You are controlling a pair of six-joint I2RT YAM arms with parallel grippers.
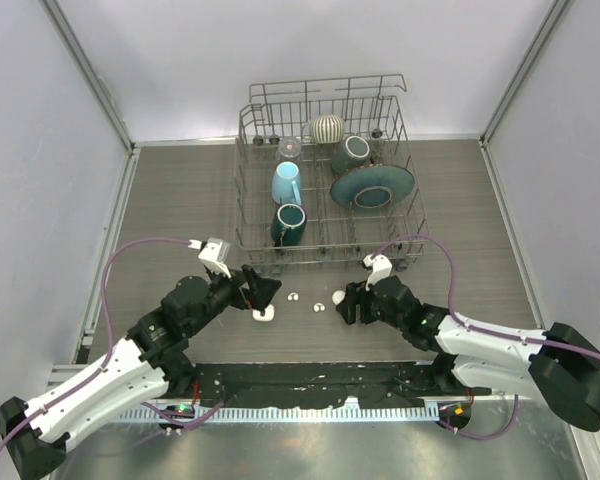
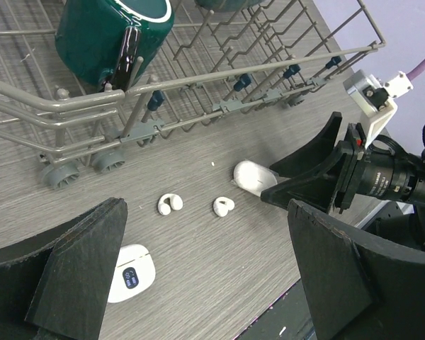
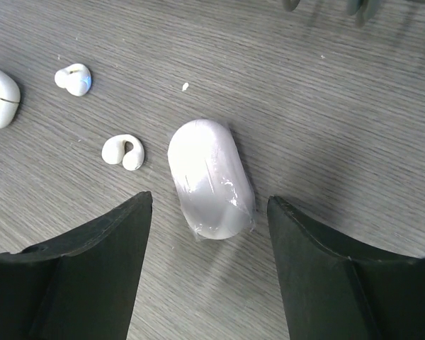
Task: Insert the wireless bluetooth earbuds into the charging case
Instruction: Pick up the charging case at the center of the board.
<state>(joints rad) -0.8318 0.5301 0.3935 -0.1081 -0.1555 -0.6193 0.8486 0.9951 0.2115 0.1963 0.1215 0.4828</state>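
Two small white earbuds [image 1: 294, 296] [image 1: 318, 306] lie on the grey table between the arms; they also show in the left wrist view as one earbud [image 2: 170, 205] beside the other earbud [image 2: 223, 206]. A closed white charging case [image 2: 131, 273] with a small dark display lies by the left finger of my left gripper [image 2: 207, 212], which is open and holds nothing. A white oval capsule [image 3: 211, 177] wrapped in clear film lies right of the earbuds. My right gripper [image 3: 209, 200] is open; its fingers stand on either side of the capsule's near end without touching it.
A wire dish rack [image 1: 325, 250] stands just behind the earbuds, holding a dark teal mug [image 1: 289, 222], a light blue mug [image 1: 286, 183] and a teal plate [image 1: 372, 186]. Its front rail and wheels [image 2: 60, 173] are close to the left gripper. The table's near edge lies closer to my base than both grippers.
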